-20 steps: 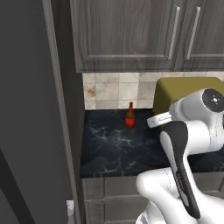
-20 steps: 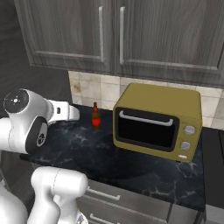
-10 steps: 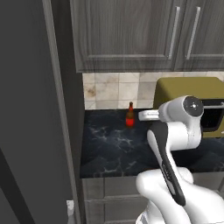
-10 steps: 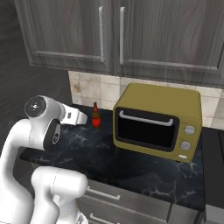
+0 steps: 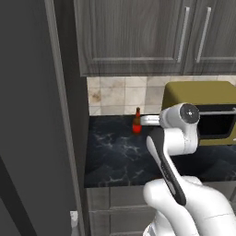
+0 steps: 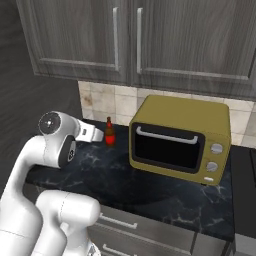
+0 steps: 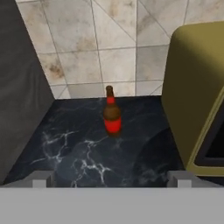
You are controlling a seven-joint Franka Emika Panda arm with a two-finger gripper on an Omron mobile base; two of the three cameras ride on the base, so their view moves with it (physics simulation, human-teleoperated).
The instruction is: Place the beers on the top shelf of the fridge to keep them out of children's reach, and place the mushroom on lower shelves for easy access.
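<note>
The arm had swung toward the bottle, which stood upright on the counter near the backsplash. The gripper was spread, empty. Nothing looked shelved yet.

Open counter before brown bottle

Brown, red-labelled beer bottle on black, white-veined counter beside olive-yellow microwave.
</note>
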